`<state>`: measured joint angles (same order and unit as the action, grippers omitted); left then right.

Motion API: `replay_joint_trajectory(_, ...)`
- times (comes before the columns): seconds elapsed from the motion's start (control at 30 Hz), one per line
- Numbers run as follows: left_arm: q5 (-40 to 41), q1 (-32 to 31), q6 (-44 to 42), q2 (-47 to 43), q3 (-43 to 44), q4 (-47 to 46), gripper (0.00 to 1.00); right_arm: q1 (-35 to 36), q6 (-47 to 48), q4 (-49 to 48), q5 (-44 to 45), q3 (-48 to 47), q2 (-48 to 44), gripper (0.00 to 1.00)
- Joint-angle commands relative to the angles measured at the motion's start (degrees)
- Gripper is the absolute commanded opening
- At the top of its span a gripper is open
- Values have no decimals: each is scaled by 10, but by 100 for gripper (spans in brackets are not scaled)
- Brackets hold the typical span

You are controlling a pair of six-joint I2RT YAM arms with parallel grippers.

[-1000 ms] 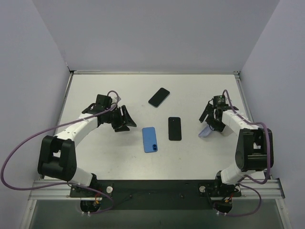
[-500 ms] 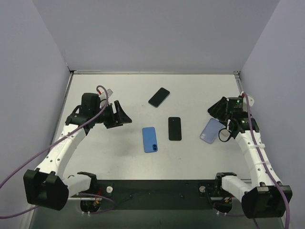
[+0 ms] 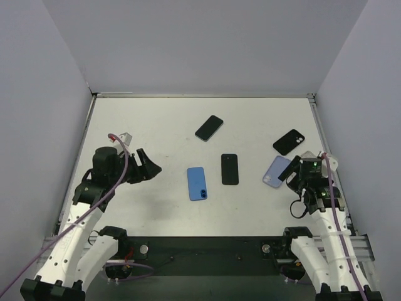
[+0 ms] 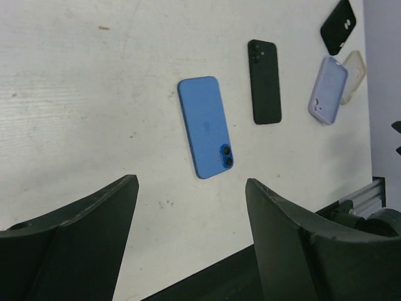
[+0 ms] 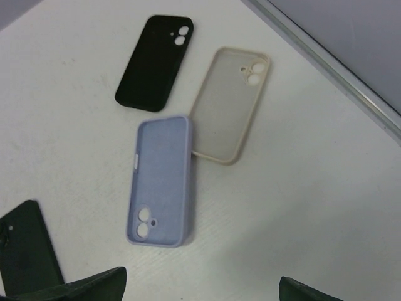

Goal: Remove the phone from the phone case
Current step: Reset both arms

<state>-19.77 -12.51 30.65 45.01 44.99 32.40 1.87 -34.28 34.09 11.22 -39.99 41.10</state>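
No writing or label is legible anywhere.

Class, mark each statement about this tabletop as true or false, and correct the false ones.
1. The lilac case lies empty, inside facing up. True.
2. The left gripper holds the blue phone. False: the phone lies on the table, and the gripper is open and empty.
3. The black case lies on top of the beige case. False: they lie side by side, apart.
4. The right gripper is open. True.
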Motion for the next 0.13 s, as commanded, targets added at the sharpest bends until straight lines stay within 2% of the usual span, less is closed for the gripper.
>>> replay_joint_trajectory(0.0,60,4,41,-34,-53,-52,80,2,-18,28,21,32,-10,98)
replay_joint_trajectory(0.1,76,4,49,-47,-67,-64,80,2,-22,29,30,21,-1,97)
